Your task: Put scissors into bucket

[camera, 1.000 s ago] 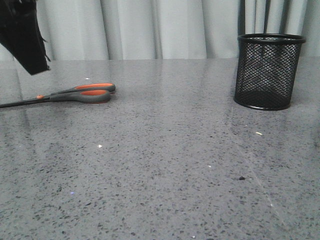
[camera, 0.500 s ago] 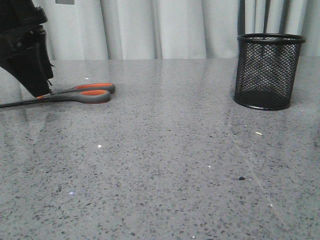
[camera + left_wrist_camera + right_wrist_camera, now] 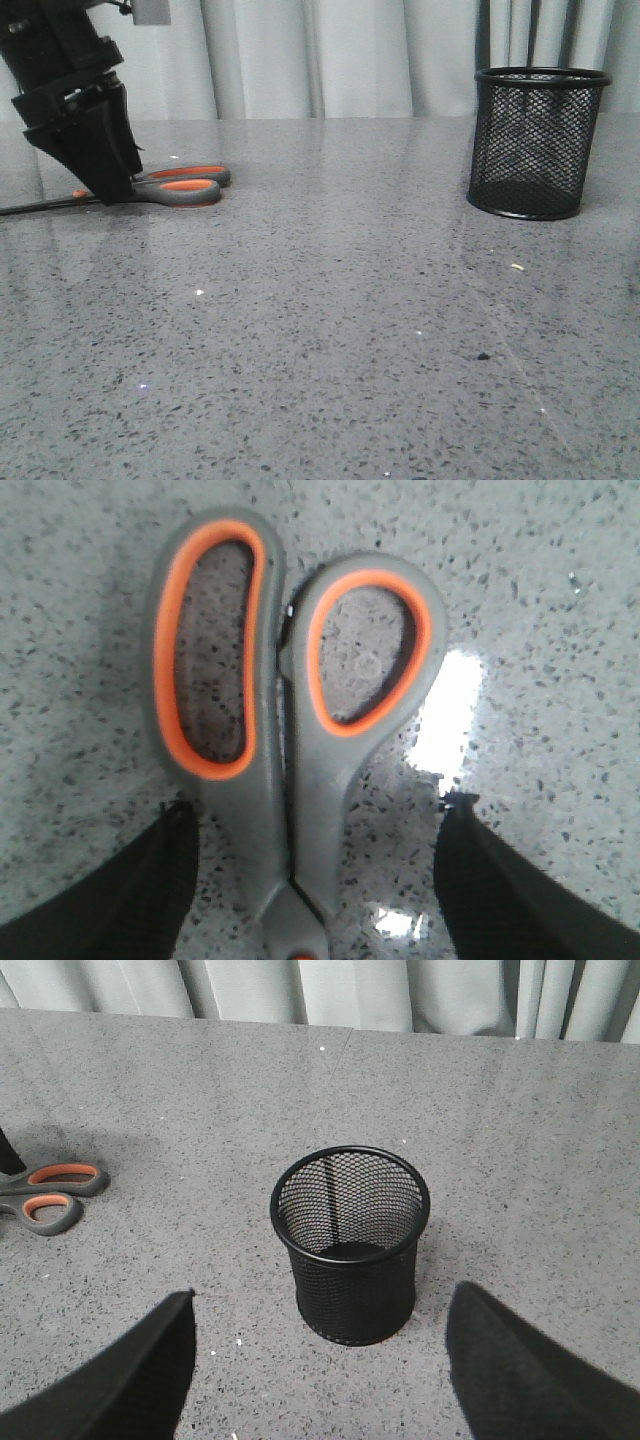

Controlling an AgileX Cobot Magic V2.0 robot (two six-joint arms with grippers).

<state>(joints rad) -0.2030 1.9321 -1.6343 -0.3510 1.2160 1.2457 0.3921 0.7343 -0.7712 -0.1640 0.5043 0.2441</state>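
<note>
No writing is legible. One pair of grey, orange-looped scissors (image 3: 290, 730) lies between my left gripper's (image 3: 310, 880) parted fingers. My right gripper (image 3: 320, 1360), fingers apart, faces one black wire-mesh bucket (image 3: 350, 1245).

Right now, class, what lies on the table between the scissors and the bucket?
Nothing but bare table. The front view shows the scissors at left and the bucket at right, with only speckled grey surface between them.

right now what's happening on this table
The left gripper is open and down over the scissors, its fingers either side of the neck near the pivot, not yet closed. The scissors lie flat on the table. The bucket stands upright and empty far to the right, with the open right gripper hovering near it.
</note>
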